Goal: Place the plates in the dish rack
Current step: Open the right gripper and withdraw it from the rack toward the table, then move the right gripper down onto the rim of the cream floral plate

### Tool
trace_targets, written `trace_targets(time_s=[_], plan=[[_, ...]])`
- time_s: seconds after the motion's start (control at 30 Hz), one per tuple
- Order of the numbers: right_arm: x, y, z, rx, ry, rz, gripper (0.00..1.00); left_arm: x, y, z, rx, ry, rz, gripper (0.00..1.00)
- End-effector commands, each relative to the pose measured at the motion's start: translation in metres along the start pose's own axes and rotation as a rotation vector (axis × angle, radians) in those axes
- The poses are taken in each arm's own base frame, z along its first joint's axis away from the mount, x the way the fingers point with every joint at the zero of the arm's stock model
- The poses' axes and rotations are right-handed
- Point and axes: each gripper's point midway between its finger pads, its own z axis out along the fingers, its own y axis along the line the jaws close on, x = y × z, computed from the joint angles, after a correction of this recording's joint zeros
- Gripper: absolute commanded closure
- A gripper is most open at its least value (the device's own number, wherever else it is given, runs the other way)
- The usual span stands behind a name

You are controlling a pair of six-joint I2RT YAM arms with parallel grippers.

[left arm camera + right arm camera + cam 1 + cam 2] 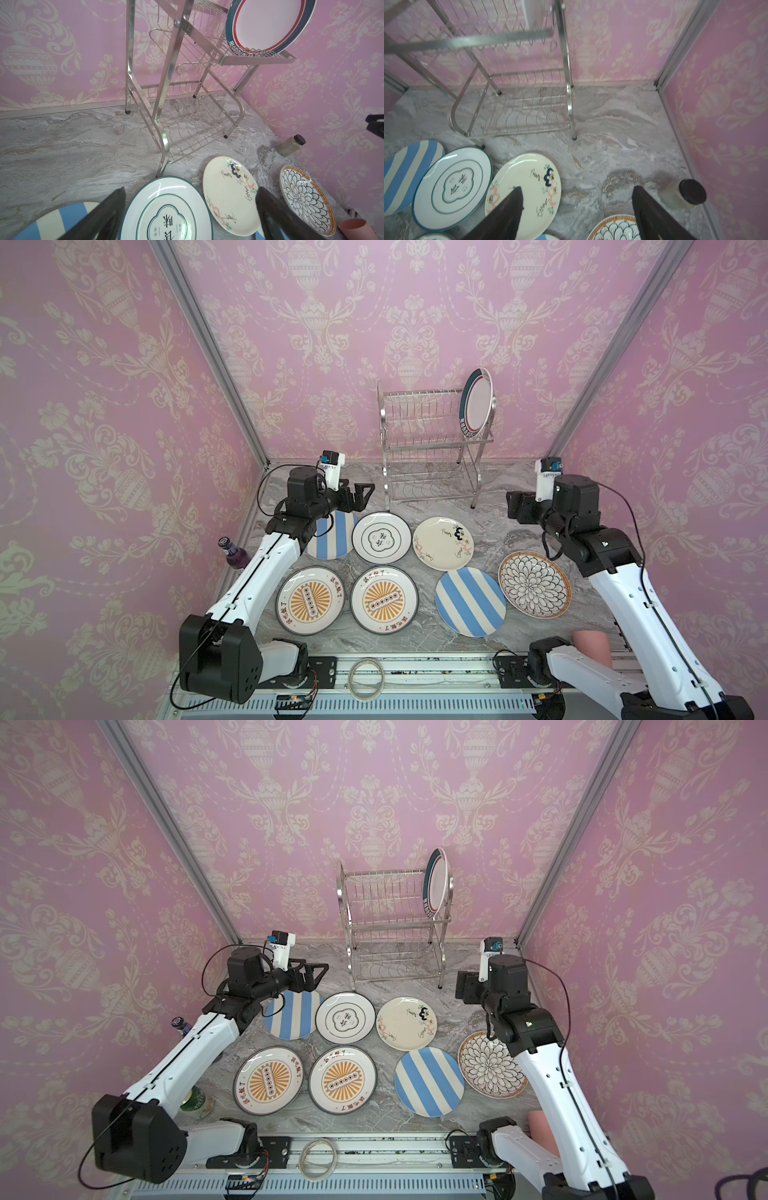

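The steel dish rack stands at the back of the table. One teal-rimmed plate stands upright at the right end of its top tier; the lower tier holds nothing. Several plates lie flat in front: blue-striped, white with dark outline, cream doodled, two orange sunburst, another blue-striped and black-petal. My left gripper hovers open above the white outlined plate. My right gripper is open and empty, over bare table between the cream and petal plates.
A purple bottle and a green can sit by the left wall. A dark-lidded jar stands by the right wall, a pink cup at the front right. A tape ring lies on the front rail.
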Motion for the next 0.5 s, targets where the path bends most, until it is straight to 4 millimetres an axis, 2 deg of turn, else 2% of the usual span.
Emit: trace_targets(time_s=[0.0,0.1,0.2,0.37,0.47], plan=[[0.049,0.032,0.022,-0.212,0.110,0.116,0.16,0.020,-0.007,0.005,0.059,0.081,-0.020,0.01],[0.079,0.045,0.044,-0.294,0.165,0.162,0.17,0.029,-0.010,0.014,0.101,0.051,-0.065,0.01],[0.102,0.054,0.063,-0.340,0.254,0.174,0.22,0.044,-0.011,0.022,0.141,0.046,-0.094,0.01],[0.120,0.047,0.089,-0.310,0.310,0.180,0.22,0.078,-0.019,0.034,0.139,0.157,-0.047,0.01],[0.129,0.039,0.103,-0.288,0.344,0.206,0.24,0.085,-0.020,0.037,0.132,0.177,-0.029,0.01]])
